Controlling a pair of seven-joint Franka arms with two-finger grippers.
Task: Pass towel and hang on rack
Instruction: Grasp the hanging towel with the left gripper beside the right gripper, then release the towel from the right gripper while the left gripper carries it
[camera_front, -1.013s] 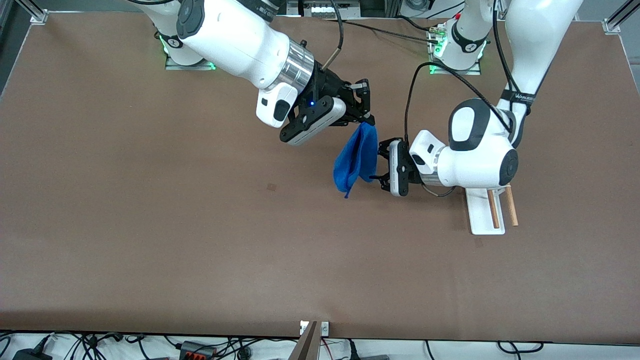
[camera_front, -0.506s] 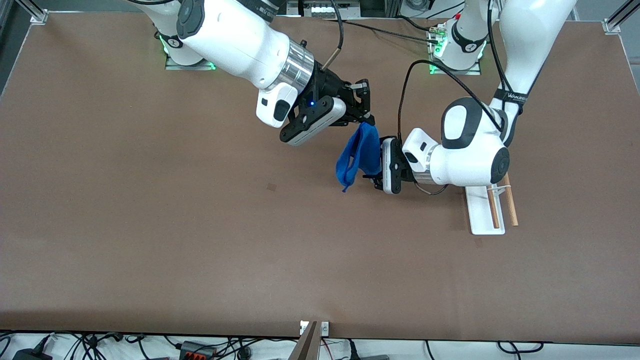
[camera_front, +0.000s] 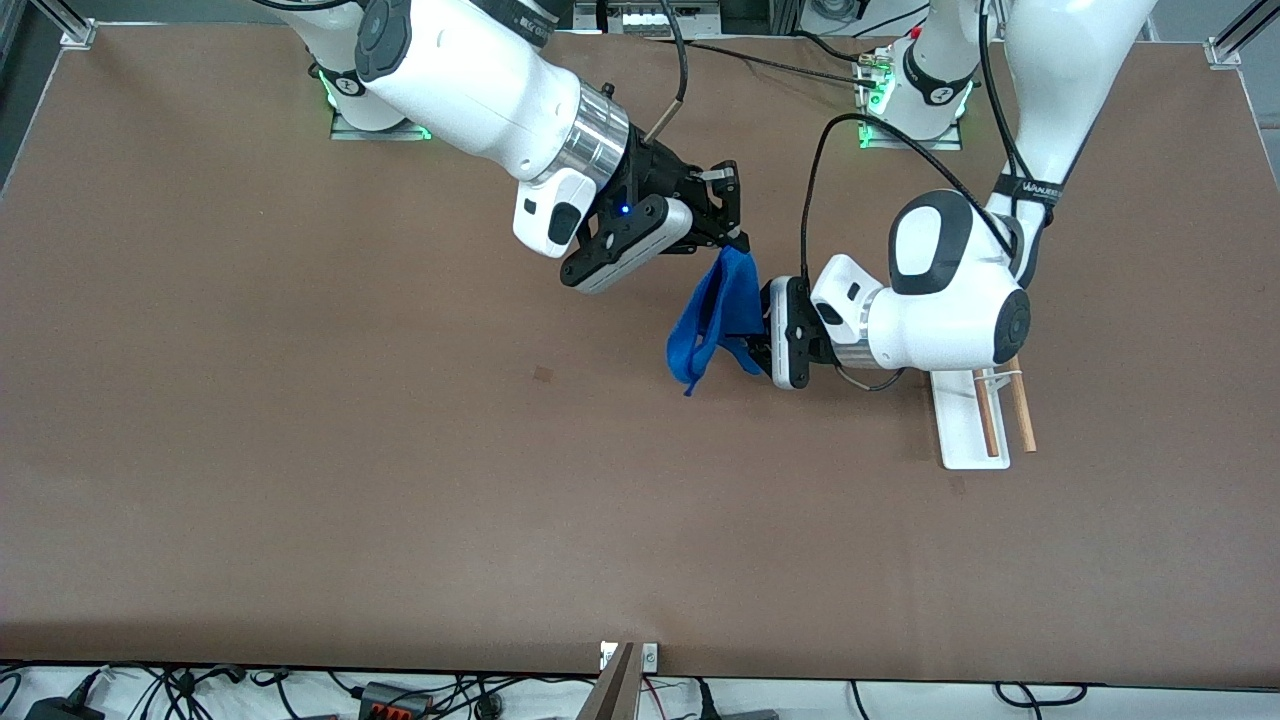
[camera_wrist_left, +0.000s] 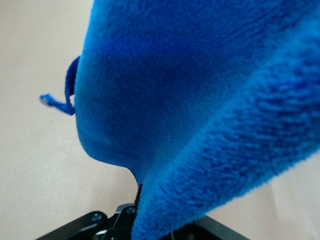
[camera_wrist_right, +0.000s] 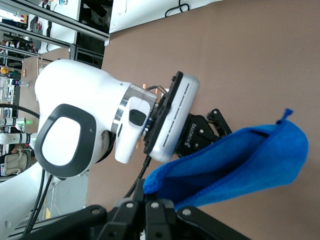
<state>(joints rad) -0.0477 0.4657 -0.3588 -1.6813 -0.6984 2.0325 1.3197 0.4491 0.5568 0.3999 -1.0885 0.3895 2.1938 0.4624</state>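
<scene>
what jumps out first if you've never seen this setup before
The bright blue towel hangs in the air over the middle of the brown table, pinched at its top by the right gripper and at its side by the left gripper, both shut on it. Next comes the small white rack with two wooden rods, standing bare toward the left arm's end of the table.

Two glossy white Franka arms with dark grey joint caps and silver wrist rings, each ending in a black right gripper (camera_front: 735, 215) or left gripper (camera_front: 757, 338) beside a white-and-black camera block, black cables looping along them, green lights glowing at both bases.
</scene>
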